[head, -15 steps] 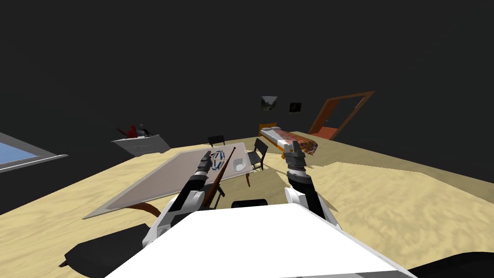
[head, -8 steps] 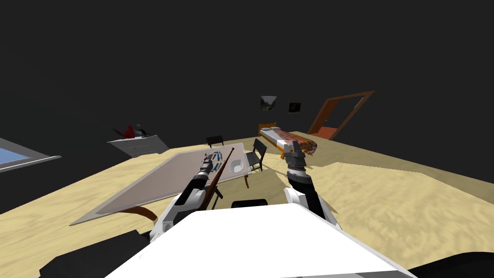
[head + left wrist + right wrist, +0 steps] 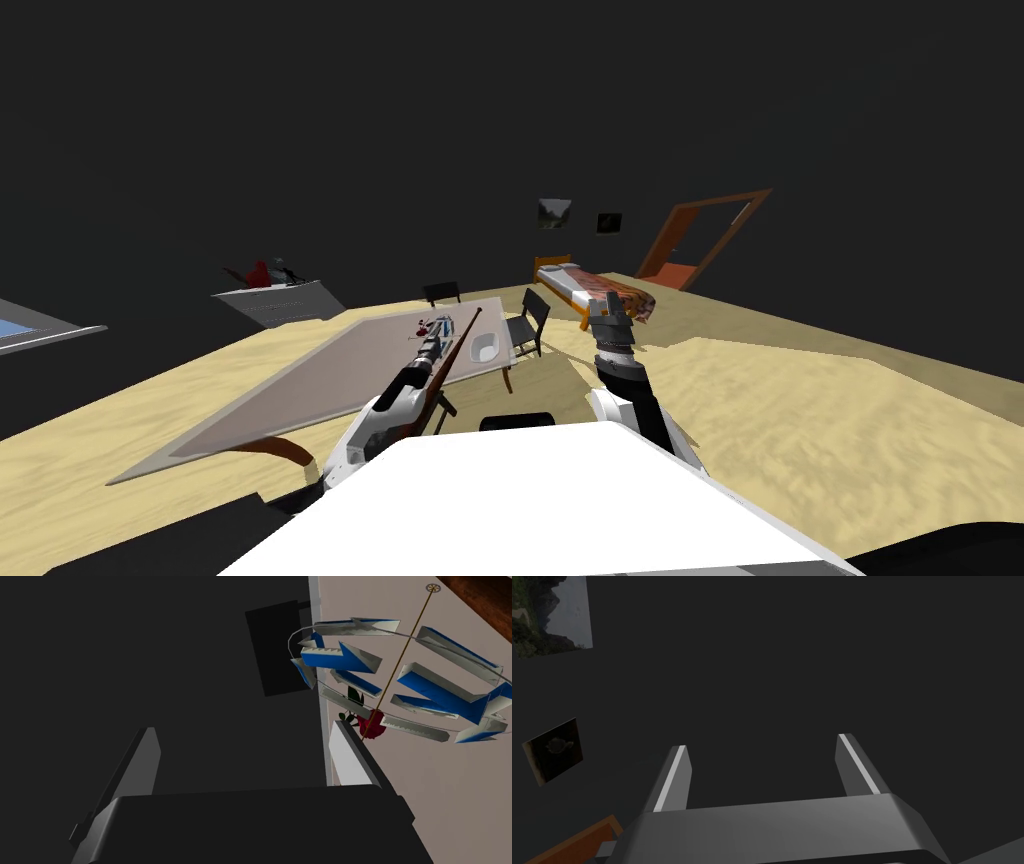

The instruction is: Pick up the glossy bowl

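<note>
Head view: the white bowl (image 3: 484,347) sits near the worktop's (image 3: 320,380) right edge, just beside the left gripper (image 3: 432,343); the right gripper (image 3: 607,318) hangs off the worktop's side. Left wrist view: the left gripper's 2 fingers (image 3: 350,756) stand spread and empty near a blue-and-white ornament (image 3: 400,681); the bowl looks stiff, light and probably slippery, so pinch its rim. Right wrist view: that gripper is released too.

Right claw (image 3: 764,743): dark box, grey fingers (image 3: 674,776)

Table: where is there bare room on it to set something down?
The grey table is bare along its near stretch, from the near corner up to the left gripper. The far end is crowded: white bowl, blue-and-white ring ornament, red rose.
</note>
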Available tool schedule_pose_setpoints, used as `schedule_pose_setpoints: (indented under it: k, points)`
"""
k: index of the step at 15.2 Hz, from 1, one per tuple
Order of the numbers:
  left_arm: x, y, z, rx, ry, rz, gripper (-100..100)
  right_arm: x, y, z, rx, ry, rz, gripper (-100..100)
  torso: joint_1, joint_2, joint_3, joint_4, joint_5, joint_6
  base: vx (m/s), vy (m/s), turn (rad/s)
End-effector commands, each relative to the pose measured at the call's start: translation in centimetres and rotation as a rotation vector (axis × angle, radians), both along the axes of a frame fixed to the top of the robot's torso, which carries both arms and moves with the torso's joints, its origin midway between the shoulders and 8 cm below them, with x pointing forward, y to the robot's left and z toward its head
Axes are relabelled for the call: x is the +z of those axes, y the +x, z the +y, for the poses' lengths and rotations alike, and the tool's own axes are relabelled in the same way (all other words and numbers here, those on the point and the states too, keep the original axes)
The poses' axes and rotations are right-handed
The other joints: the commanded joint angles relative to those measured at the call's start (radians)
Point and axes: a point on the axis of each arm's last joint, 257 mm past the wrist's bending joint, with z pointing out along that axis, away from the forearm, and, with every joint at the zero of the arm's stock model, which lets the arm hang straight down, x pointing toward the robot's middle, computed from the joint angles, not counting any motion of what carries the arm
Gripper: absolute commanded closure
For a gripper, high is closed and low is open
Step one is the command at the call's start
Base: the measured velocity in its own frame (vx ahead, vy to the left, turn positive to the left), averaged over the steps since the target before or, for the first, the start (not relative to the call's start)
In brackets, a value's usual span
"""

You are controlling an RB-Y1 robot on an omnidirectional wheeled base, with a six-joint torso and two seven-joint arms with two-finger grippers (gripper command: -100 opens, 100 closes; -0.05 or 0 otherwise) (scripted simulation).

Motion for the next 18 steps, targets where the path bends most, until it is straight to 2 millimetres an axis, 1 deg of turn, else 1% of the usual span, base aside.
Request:
schedule_pose_setpoints:
  k: [1, 2, 3, 4, 5, 6, 7, 8, 9, 10, 12, 13, 14, 15, 16, 17, 18]
  points:
    - [-2.3, -0.5, 0.2, 0.018, -0.015, 0.064, -100, 0.0, 0.0, 0.0, 0.000, 0.000, 0.000, 0, 0.000, 0.000, 0.000, 0.000, 0.000, 0.000, 0.062, -0.086, -0.007]
    - [-2.3, -0.5, 0.2, 0.018, -0.015, 0.064, -100, 0.0, 0.0, 0.0, 0.000, 0.000, 0.000, 0, 0.000, 0.000, 0.000, 0.000, 0.000, 0.000, 0.038, -0.054, 0.004]
    - [-4.0, -0.5, 0.8, 0.034, -0.028, 0.109, -100, 0.0, 0.0, 0.0, 0.000, 0.000, 0.000, 0, 0.001, 0.001, 0.000, 0.000, 0.000, 0.000, 0.035, -0.061, -0.009]
    - [-4.3, -0.6, 0.8, 0.036, -0.030, 0.123, -100, 0.0, 0.0, 0.0, 0.000, 0.000, 0.000, 0, 0.001, 0.001, 0.001, 0.000, 0.000, 0.000, 0.035, -0.066, -0.015]
    - [-5.9, -0.8, 1.3, 0.052, -0.044, 0.164, -100, 0.0, 0.0, 0.0, 0.000, 0.000, 0.000, 0, 0.001, 0.001, 0.001, 0.000, 0.000, 0.000, 0.050, -0.080, -0.018]
    - [-6.3, -0.9, 1.4, 0.055, -0.046, 0.181, -100, 0.0, 0.0, 0.0, 0.000, 0.000, 0.000, 0, 0.001, 0.001, 0.001, 0.000, 0.000, 0.000, 0.055, -0.081, -0.011]
    - [-6.3, -0.9, 1.4, 0.055, -0.046, 0.181, -100, 0.0, 0.0, 0.0, 0.000, 0.000, 0.000, 0, 0.000, 0.001, 0.000, 0.000, 0.000, 0.000, 0.040, -0.053, 0.002]
    - [-8.0, -1.2, 1.8, 0.071, -0.062, 0.228, -100, 0.0, 0.0, 0.0, 0.000, 0.000, 0.000, 0, 0.001, 0.001, 0.001, 0.000, 0.000, 0.000, 0.045, -0.057, -0.009]
    - [-8.3, -1.3, 1.9, 0.073, -0.064, 0.239, -100, 0.0, 0.0, 0.0, 0.000, 0.000, 0.000, 0, 0.001, 0.001, 0.001, 0.000, 0.000, 0.000, 0.049, -0.058, -0.011]
    - [-9.8, -1.6, 2.2, 0.088, -0.080, 0.280, -100, 0.0, 0.0, 0.0, 0.000, 0.000, 0.000, 0, 0.002, 0.001, 0.000, 0.000, 0.000, 0.000, 0.056, -0.066, -0.013]
    - [-10.2, -1.7, 2.3, 0.091, -0.082, 0.296, -100, 0.0, 0.0, 0.0, 0.000, 0.000, 0.000, 0, 0.001, 0.001, 0.000, 0.000, 0.000, 0.000, 0.039, -0.057, -0.007]
    - [-11.9, -2.2, 2.6, 0.107, -0.101, 0.346, -100, 0.0, 0.0, 0.0, 0.000, 0.000, 0.000, 0, 0.002, 0.001, 0.001, 0.000, 0.000, 0.000, 0.035, -0.061, -0.011]
    - [-12.0, -2.3, 2.6, 0.108, -0.102, 0.351, -100, 0.0, 0.0, 0.0, 0.000, 0.000, 0.000, 0, 0.002, 0.001, 0.001, 0.000, 0.000, 0.000, 0.039, -0.063, -0.011]
    - [-13.4, -2.7, 2.8, 0.122, -0.120, 0.392, -100, 0.0, 0.0, 0.0, 0.000, 0.000, 0.000, 0, 0.002, 0.001, 0.001, 0.000, 0.000, 0.000, 0.044, -0.068, -0.014]
    - [-13.7, -2.9, 2.8, 0.124, -0.122, 0.406, -100, 0.0, 0.0, 0.0, 0.000, 0.000, 0.000, 0, 0.001, 0.001, 0.001, 0.000, 0.000, 0.000, 0.047, -0.072, -0.008]
    - [-15.1, -3.3, 3.0, 0.137, -0.140, 0.445, -100, 0.0, 0.0, 0.0, 0.000, 0.000, 0.000, 0, 0.001, 0.001, 0.001, 0.000, 0.000, 0.000, 0.064, -0.085, -0.016]
    - [-15.4, -3.5, 2.9, 0.139, -0.142, 0.459, -100, 0.0, 0.0, 0.0, 0.000, 0.000, 0.000, 0, 0.000, 0.000, 0.000, 0.000, 0.000, 0.000, 0.061, -0.078, -0.008]
